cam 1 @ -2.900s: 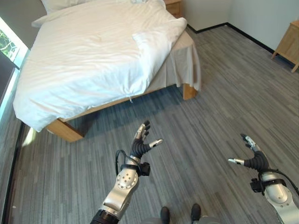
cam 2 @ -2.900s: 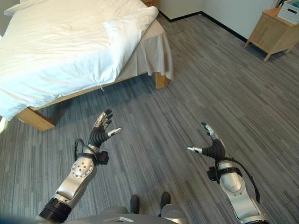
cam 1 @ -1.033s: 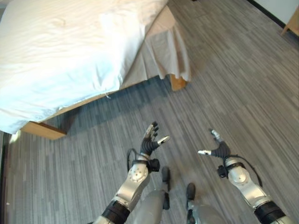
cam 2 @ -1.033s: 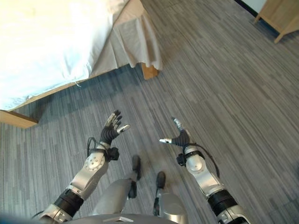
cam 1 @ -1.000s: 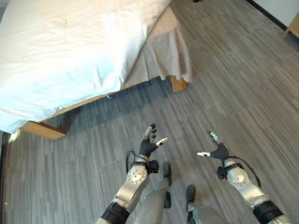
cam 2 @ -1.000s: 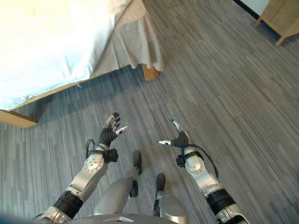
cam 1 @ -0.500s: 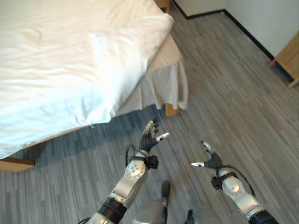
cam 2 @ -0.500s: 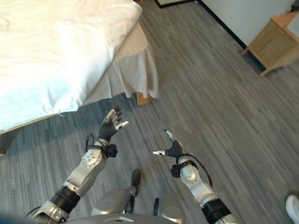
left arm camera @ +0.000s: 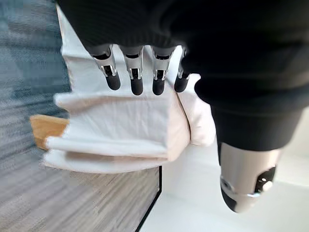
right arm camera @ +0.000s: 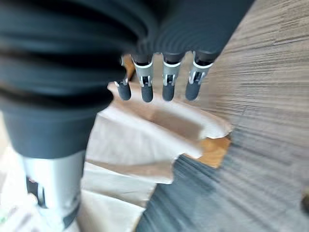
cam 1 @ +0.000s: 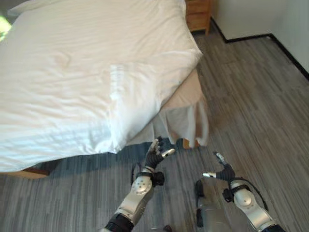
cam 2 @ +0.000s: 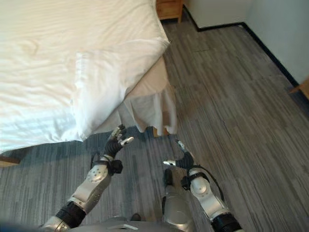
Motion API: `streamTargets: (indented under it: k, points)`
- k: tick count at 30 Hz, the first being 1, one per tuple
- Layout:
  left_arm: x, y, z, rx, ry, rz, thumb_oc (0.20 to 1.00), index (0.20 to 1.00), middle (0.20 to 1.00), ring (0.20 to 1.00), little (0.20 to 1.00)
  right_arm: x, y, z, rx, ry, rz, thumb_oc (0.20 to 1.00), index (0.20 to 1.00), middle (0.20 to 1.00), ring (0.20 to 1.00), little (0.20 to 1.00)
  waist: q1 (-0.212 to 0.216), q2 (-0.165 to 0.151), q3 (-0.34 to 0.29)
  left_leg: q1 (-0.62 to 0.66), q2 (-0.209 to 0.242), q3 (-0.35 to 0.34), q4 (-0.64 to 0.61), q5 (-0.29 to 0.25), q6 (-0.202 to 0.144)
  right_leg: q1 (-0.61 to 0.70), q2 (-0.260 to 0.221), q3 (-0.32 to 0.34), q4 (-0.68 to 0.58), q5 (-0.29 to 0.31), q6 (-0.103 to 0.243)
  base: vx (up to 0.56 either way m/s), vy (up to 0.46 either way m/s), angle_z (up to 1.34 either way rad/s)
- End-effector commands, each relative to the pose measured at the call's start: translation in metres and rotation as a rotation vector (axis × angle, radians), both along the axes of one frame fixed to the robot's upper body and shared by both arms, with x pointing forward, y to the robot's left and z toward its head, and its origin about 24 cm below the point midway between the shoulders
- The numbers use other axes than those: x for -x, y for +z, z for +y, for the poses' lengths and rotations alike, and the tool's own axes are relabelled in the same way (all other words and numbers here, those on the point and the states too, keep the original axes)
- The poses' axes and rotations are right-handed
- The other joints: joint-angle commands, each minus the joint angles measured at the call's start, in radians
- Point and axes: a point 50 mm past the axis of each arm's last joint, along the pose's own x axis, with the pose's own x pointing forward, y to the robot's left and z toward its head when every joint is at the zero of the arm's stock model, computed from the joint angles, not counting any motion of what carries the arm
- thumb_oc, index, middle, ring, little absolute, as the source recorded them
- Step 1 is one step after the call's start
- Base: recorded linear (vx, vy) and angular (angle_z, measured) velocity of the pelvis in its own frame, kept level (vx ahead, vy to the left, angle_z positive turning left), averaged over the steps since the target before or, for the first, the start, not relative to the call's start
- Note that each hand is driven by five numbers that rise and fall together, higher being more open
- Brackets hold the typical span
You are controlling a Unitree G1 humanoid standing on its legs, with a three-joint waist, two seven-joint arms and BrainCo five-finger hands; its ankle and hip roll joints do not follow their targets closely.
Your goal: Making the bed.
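Observation:
A bed with a white duvet [cam 1: 77,67] takes up the upper left. One duvet corner [cam 1: 133,104] lies folded back over the foot corner, and a beige bed skirt [cam 1: 186,118] hangs below it over a wooden leg [right arm camera: 215,150]. My left hand [cam 1: 155,153] is raised, open and empty, just below the duvet's edge and apart from it. My right hand [cam 1: 223,170] hovers open over the floor, right of the bed corner. In the left wrist view straight fingers [left arm camera: 136,79] point at the bed skirt [left arm camera: 120,130]; in the right wrist view the fingers [right arm camera: 166,82] are straight too.
A wooden nightstand [cam 1: 198,14] stands by the head of the bed, against a wall with a dark baseboard [cam 1: 251,36]. Grey plank floor [cam 1: 260,106] stretches to the right of the bed. The wooden bed frame [cam 1: 29,173] shows at the lower left.
The whole picture has shifted: the bed is nearer and fills more of the view. Both hands remain open and now hang close to the bed's foot corner.

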Motion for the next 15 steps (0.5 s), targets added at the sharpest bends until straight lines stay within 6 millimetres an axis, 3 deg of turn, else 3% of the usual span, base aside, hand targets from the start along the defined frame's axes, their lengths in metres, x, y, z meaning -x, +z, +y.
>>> streamTargets:
  k: [1,2,3,4,6,7,9,11,13,15]
  points:
    - [-0.004,0.023,0.001,0.023,-0.043,-0.123,1.000,1.000,1.000,1.000,1.000,-0.036,0.037,-0.026,0.018,-0.022,-0.135,1.000,1.000,1.000,1.000,1.000,0.026,-0.009,-0.012,-0.018,0.031,0.055,0.185,0.007,-0.072,0.018,-0.055,0.062,-0.135,0.047,0.152,0.40,-0.264,0.78]
    - [-0.004,0.023,0.001,0.023,-0.042,-0.123,1.000,1.000,1.000,1.000,1.000,-0.036,0.037,-0.026,0.018,-0.021,-0.136,1.000,1.000,1.000,1.000,1.000,0.024,-0.002,-0.013,-0.017,0.038,0.056,0.189,-0.002,-0.071,0.022,-0.049,0.059,-0.138,0.042,0.154,0.35,-0.307,0.65]
    - [-0.009,0.034,0.003,0.061,-0.042,-0.162,1.000,1.000,1.000,1.000,1.000,-0.026,0.050,-0.023,-0.038,-0.023,-0.212,1.000,1.000,1.000,1.000,1.000,0.034,-0.034,0.035,-0.199,-0.001,0.102,0.498,0.163,-0.085,0.107,-0.076,0.041,-0.151,0.034,0.115,0.17,-0.234,0.61]
    - [-0.010,0.036,0.006,0.046,-0.039,-0.171,1.000,1.000,1.000,1.000,1.000,-0.026,0.056,-0.023,-0.037,-0.014,-0.241,1.000,1.000,1.000,1.000,1.000,0.047,-0.053,0.056,-0.273,-0.008,0.158,0.603,0.157,-0.063,0.142,-0.079,0.035,-0.159,0.019,0.097,0.21,-0.353,0.31]
    - [-0.015,0.045,0.012,0.032,-0.016,-0.209,1.000,1.000,1.000,1.000,1.000,-0.027,0.067,-0.032,0.028,-0.036,-0.300,1.000,1.000,1.000,1.000,1.000,0.070,-0.073,0.072,-0.373,0.039,0.285,0.636,0.131,-0.054,0.192,-0.094,0.005,-0.174,-0.022,0.091,0.21,-0.227,0.17]
    - [-0.015,0.048,0.014,0.036,-0.001,-0.220,1.000,1.000,1.000,1.000,1.000,-0.030,0.071,-0.034,0.069,-0.056,-0.331,1.000,1.000,1.000,1.000,1.000,0.080,-0.069,0.075,-0.401,0.070,0.339,0.580,0.121,-0.055,0.209,-0.096,-0.015,-0.174,-0.046,0.092,0.27,-0.100,0.19]
    - [-0.013,0.051,0.015,0.061,0.019,-0.229,1.000,1.000,1.000,1.000,1.000,-0.031,0.083,-0.038,0.117,-0.093,-0.414,1.000,1.000,1.000,1.000,1.000,0.090,-0.054,0.070,-0.417,0.079,0.436,0.425,0.087,-0.047,0.251,-0.089,-0.045,-0.174,-0.094,0.101,0.34,-0.039,0.40]
    - [-0.010,0.050,0.017,0.058,0.028,-0.226,1.000,1.000,1.000,1.000,1.000,-0.033,0.099,-0.044,0.177,-0.123,-0.503,1.000,1.000,1.000,1.000,1.000,0.092,-0.044,0.050,-0.422,0.044,0.515,0.276,0.091,-0.025,0.273,-0.080,-0.072,-0.174,-0.121,0.106,0.31,-0.011,0.61]
    - [-0.006,0.049,0.018,0.064,0.031,-0.222,1.000,1.000,1.000,1.000,1.000,-0.033,0.114,-0.052,0.268,-0.164,-0.585,1.000,1.000,1.000,1.000,1.000,0.089,-0.024,0.030,-0.404,0.031,0.620,0.157,0.128,-0.010,0.309,-0.063,-0.104,-0.174,-0.155,0.111,0.29,0.045,0.60]
    - [-0.004,0.047,0.019,0.064,0.041,-0.214,1.000,1.000,1.000,1.000,1.000,-0.035,0.119,-0.054,0.302,-0.174,-0.617,1.000,1.000,1.000,1.000,1.000,0.092,-0.017,0.023,-0.376,0.019,0.625,0.099,0.135,-0.002,0.320,-0.060,-0.112,-0.174,-0.159,0.116,0.26,0.102,0.44]
